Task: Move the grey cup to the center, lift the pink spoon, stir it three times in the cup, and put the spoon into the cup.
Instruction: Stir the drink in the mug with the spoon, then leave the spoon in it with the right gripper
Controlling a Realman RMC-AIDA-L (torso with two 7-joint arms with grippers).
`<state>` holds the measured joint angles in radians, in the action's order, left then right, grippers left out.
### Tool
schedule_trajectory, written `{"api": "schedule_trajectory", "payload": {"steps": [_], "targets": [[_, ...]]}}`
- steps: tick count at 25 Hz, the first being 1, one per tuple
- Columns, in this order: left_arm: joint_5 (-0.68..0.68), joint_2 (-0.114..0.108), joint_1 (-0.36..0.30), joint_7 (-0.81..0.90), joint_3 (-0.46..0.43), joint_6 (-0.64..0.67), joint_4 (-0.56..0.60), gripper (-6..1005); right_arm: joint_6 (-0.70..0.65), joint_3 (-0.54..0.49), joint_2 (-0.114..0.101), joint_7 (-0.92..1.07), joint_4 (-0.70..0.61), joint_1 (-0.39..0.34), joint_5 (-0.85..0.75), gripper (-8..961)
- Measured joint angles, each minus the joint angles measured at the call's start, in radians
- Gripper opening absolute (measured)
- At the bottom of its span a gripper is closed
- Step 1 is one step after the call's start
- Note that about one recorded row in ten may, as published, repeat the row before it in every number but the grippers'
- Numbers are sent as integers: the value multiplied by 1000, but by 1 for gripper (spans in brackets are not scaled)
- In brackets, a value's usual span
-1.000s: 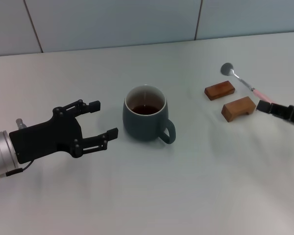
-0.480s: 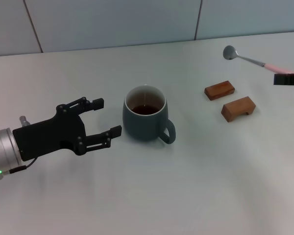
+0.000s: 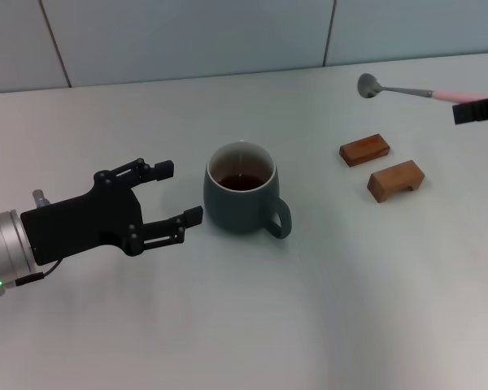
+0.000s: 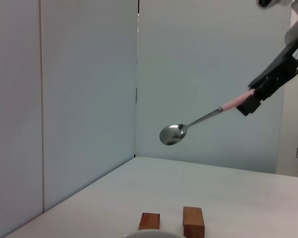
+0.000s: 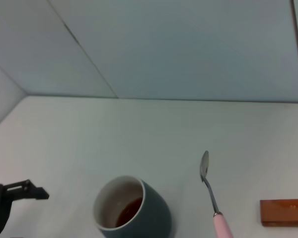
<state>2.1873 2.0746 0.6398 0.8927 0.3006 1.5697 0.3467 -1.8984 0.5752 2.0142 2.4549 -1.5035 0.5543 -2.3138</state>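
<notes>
While the grey cup [image 3: 241, 197] sits near the middle of the white counter [image 3: 309, 309], the pink spoon [image 3: 403, 91] is up in the air by the far right corner; the right gripper [image 3: 477, 110] has its fingers shut tight on the pink end of the spoon, and the silver bowl points toward the left side of the counter; seen from the left wrist, the spoon [image 4: 201, 122] hangs high over the counter and tips down a little at the bowl end; seen from the right wrist, the spoon [image 5: 211, 196] is off to the side of the cup [image 5: 131, 210] and not over it; the cup stands upright, with its loop handle turned toward the front right, and it has a pale inside and a dark brown drink in it; the left gripper [image 3: 169, 193] is low by the left side of the cup, and its fingers are spread apart with nothing in them, close to the cup but not touching it; two brown wooden blocks [image 3: 381, 165] lie on the right side of the counter, near each other, between the cup and the right edge.
</notes>
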Motion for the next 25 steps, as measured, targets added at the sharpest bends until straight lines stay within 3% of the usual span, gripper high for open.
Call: {"api": "schedule_trajectory", "payload": {"steps": [10,15,25], "targets": [[0,-1,3,0,0,2,2,840,-93,90,-16,103,-120,84,-12,118],[0,-1,3,0,0,3,2,840,-132,116,-26,133,-126,135,-29,117],[0,-1,7,1,0,3,2,840,-168,228,-28,178,-117,226,-110,117]]}}
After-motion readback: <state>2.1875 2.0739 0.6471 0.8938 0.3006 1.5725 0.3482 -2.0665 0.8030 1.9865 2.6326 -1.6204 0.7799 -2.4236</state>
